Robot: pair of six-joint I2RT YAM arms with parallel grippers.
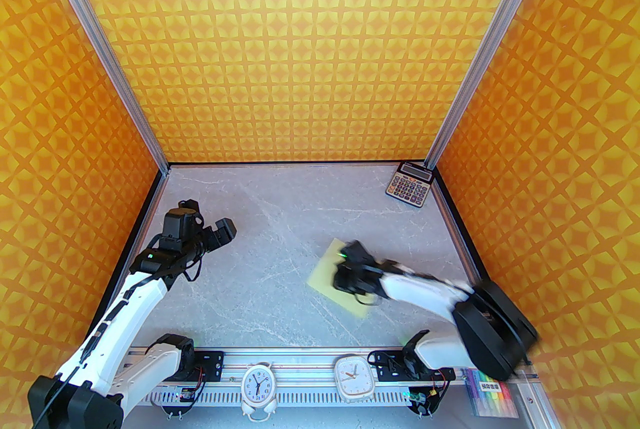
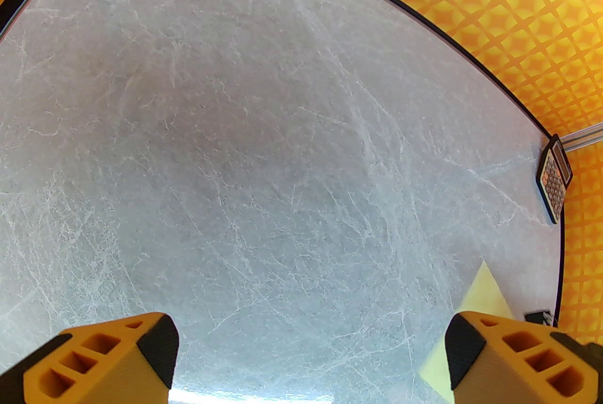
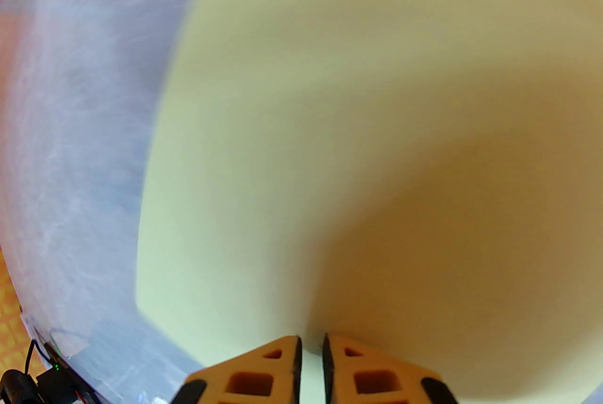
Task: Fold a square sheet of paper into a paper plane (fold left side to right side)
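Your right tool [image 3: 311,352] sat low over the paper [image 1: 325,274], which lay flat on the worktop [image 1: 250,277] right of centre, probably to pin it for the fold; it was drawn nearly together, any pinch obscured by blur. Your left tool [image 2: 312,336] hung spread wide, arm extended forward, well apart from the paper.

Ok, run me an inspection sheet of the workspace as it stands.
Surface: grey marbled table, no spills seen.
Job's things: paper flat, right of centre, partly under the right arm; no fold seen.
Clutter: calculator in far right corner; two clocks on the near rail; markers at near right.
Grippers: left gripper open above bare table; right gripper fingers nearly together over the paper, blurred.
Cables: black cables looping by both wrists.
Surroundings: orange patterned walls, aluminium posts.
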